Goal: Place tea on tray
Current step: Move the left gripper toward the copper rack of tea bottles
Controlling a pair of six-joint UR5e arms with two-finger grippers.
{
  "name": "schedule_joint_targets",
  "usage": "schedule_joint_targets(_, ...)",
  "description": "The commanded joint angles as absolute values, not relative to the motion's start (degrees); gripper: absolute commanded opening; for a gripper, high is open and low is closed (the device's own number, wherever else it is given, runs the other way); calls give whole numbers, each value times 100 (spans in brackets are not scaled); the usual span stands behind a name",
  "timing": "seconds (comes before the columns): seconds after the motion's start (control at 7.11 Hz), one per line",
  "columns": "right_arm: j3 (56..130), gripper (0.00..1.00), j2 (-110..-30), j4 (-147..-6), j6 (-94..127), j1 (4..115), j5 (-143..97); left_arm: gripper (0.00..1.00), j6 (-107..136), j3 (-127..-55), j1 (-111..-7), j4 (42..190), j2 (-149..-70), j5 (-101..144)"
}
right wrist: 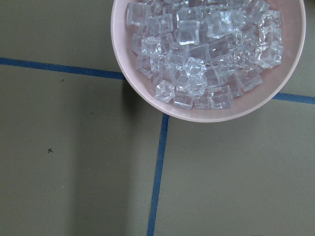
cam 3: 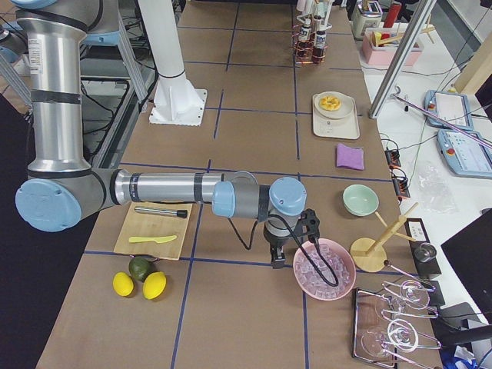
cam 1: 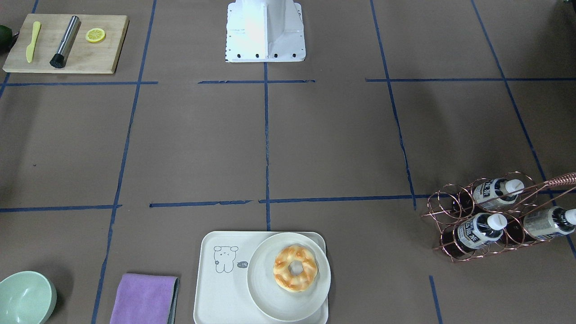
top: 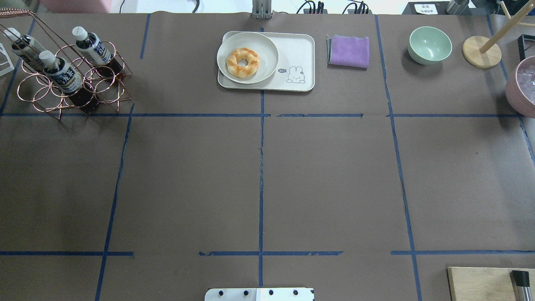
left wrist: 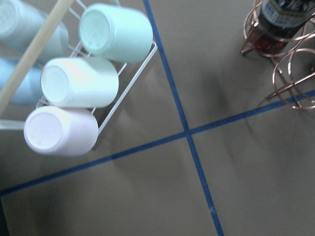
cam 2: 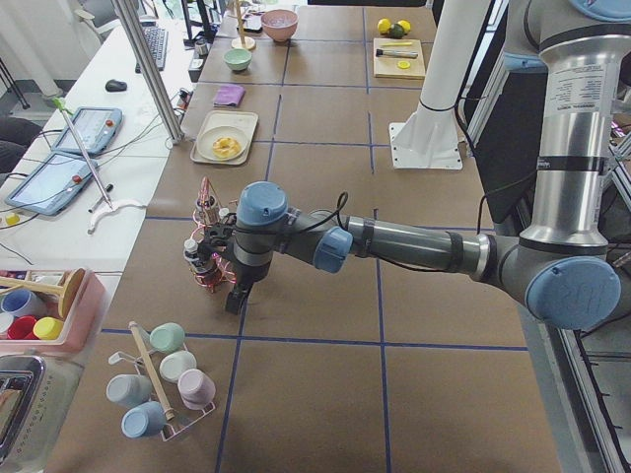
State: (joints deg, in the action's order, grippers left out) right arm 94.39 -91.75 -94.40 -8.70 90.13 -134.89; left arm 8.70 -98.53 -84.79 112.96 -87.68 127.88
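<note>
Three tea bottles (cam 1: 497, 191) (cam 1: 479, 231) (cam 1: 549, 222) with white caps lean in a copper wire rack (cam 1: 443, 209) at the table's far corner on my left side. They also show in the overhead view as tea bottles (top: 62, 73). The cream tray (cam 1: 220, 292) with a bear drawing lies at the middle of the table's far edge. My left gripper (cam 2: 235, 299) hangs high near the rack. My right gripper (cam 3: 277, 257) hovers next to a pink bowl. Both show only in the side views, and they are open.
A round plate (cam 1: 265, 297) with a doughnut (cam 1: 294, 267) covers half the tray. Beside the tray lie a purple cloth (cam 1: 144, 299) and a green bowl (cam 1: 22, 299). A pink bowl of ice (right wrist: 206, 59) sits under the right wrist. A rack of cups (left wrist: 78, 81) stands near the left wrist.
</note>
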Motion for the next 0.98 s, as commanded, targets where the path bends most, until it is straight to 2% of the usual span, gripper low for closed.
schedule_joint_targets(0.0, 9439, 100, -9176, -9439, -870, 9009, -13482, 100, 3489, -10001, -7711, 13364, -8517, 12631)
schedule_joint_targets(0.42, 9431, 100, -9176, -9439, -870, 9018, -13482, 100, 5093, -11071, -6219, 13377, -8499, 10310)
schedule_joint_targets(0.84, 9413, 100, -9176, -9439, -870, 9009, -13482, 100, 5623, -11022, -4927, 13491, -8551, 7917)
